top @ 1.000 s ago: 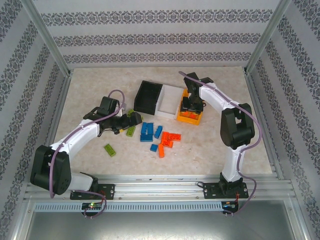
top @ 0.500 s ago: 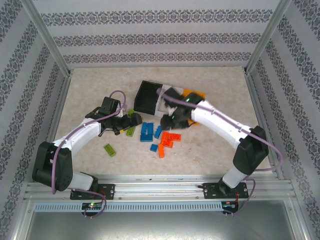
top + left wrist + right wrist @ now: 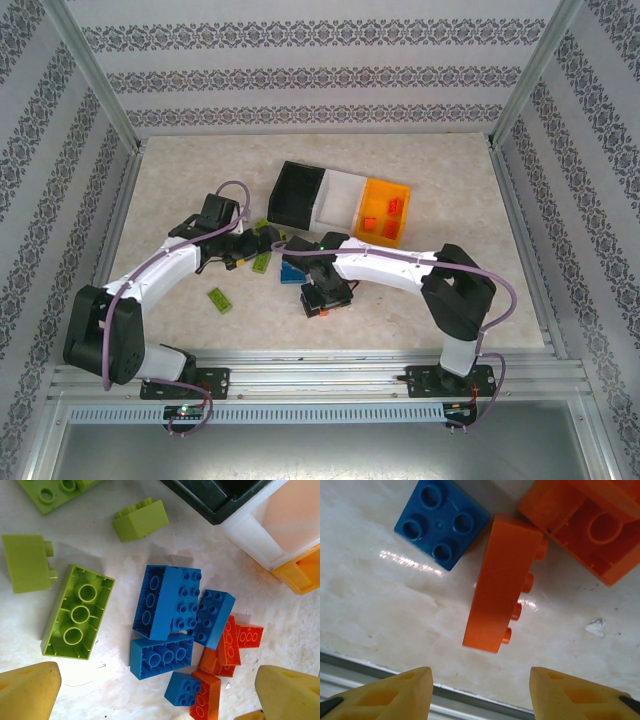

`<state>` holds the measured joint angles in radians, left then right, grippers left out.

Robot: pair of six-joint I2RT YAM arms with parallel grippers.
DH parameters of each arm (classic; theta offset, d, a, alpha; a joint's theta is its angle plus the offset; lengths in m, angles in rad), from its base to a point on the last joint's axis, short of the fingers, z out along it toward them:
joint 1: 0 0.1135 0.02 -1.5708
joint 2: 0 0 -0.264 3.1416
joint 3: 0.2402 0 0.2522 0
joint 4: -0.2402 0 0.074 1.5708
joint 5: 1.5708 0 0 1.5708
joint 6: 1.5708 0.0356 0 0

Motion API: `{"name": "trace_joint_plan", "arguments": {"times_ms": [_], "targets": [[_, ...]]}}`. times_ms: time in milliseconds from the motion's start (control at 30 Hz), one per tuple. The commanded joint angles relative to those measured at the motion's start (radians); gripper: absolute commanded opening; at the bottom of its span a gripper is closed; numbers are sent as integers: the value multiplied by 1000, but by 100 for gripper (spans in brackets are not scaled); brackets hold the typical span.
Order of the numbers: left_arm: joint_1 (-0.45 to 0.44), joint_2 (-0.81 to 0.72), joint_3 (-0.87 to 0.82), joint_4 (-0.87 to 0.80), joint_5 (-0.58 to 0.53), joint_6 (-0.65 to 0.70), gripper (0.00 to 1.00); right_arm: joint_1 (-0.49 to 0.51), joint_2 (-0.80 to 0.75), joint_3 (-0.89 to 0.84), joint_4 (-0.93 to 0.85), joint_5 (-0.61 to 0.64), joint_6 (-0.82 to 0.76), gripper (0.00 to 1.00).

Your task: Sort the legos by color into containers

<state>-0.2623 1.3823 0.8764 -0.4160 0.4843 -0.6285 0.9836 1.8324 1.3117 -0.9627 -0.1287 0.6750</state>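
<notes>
The containers stand in a row at the back: a black bin (image 3: 295, 195), a white bin (image 3: 341, 193) and an orange-yellow bin (image 3: 385, 212) that holds three orange-red legos. Loose legos lie in front of them. My right gripper (image 3: 480, 695) is open above an orange-red brick (image 3: 500, 582) lying on its side, beside a small blue brick (image 3: 441, 524). In the top view it (image 3: 322, 298) hangs over the orange-red pile. My left gripper (image 3: 157, 695) is open, empty, over blue bricks (image 3: 167, 605), with a lime brick (image 3: 77, 611) to their left.
A lone lime brick (image 3: 220, 299) lies near the left arm. More lime pieces (image 3: 140, 520) sit close to the black bin's corner (image 3: 215, 500). The table's metal front rail (image 3: 470, 705) runs just below the right gripper's fingers. Patterned walls enclose the table.
The right arm has swung away from the orange-yellow bin and come down over the orange-red pile near the front. The left arm has stayed put.
</notes>
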Motion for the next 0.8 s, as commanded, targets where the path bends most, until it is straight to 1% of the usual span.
{"name": "trace_joint_plan", "arguments": {"times_ms": [0,267,333,433,467,633,767], "targets": [[17,-44,-21,-49,-14,30,100,-8,41,12,23,24,8,54],[43,-64,-37,-57,-6,32,100,-25,85,11,34,29,-2,46],[44,-62,-37,-57,-4,32,100,-32,81,1,37,32,3,40],[48,-58,-37,-51,-3,30,100,-38,63,-19,39,37,12,29],[49,-55,-37,-48,-1,29,100,-39,55,-24,38,37,15,27],[48,-39,-36,-27,7,20,100,-40,7,-54,22,39,35,26],[50,-30,-26,-15,9,18,100,-41,-89,-53,-45,67,57,24]]}}
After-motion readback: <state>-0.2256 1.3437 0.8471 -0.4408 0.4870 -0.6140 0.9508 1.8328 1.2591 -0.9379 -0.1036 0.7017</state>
